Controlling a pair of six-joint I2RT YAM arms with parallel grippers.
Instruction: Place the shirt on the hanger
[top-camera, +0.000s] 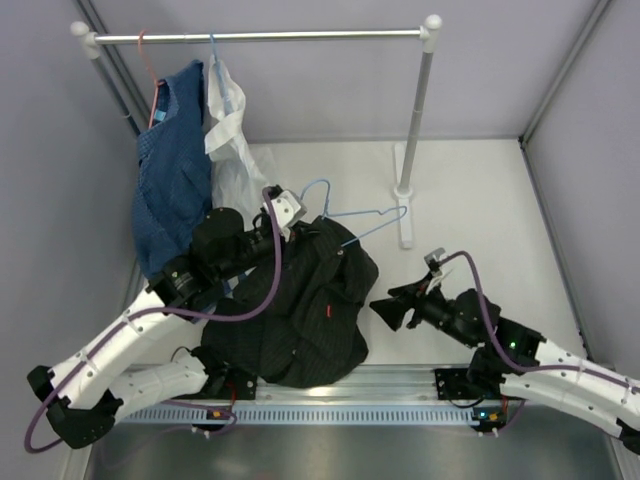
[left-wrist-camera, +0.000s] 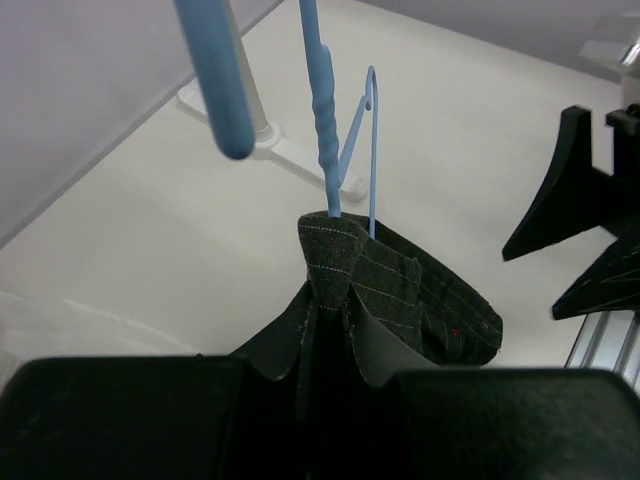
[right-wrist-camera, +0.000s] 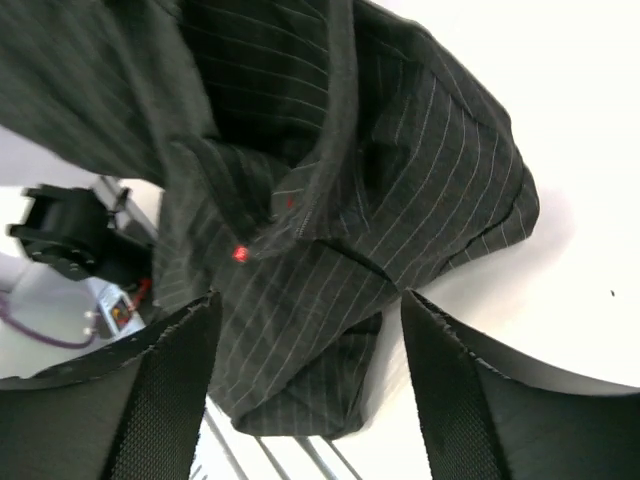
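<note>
Although the shirt (top-camera: 300, 320) is gathered at its collar (left-wrist-camera: 335, 245) around the neck of the hanger (left-wrist-camera: 322, 110), most of it hangs in folds above the table (top-camera: 480, 200) near the front edge, between the two arms. From above, one wire arm of the hanger pokes out bare to the right of the cloth, so I judge that side unthreaded. Folds hide whether the other arm sits inside a shoulder. The left gripper (left-wrist-camera: 322, 372) is pinched narrow on the collar, holding it up just below the hook. The right gripper (top-camera: 382, 312) stands wide and holds nothing, just beside the shirt's right edge and facing it. What seems left is to draw a shoulder over the bare arm and straighten the cloth. Behind, a blue garment (top-camera: 170, 180) and a white shirt (top-camera: 225, 120) hang on the rail (top-camera: 300, 35).
</note>
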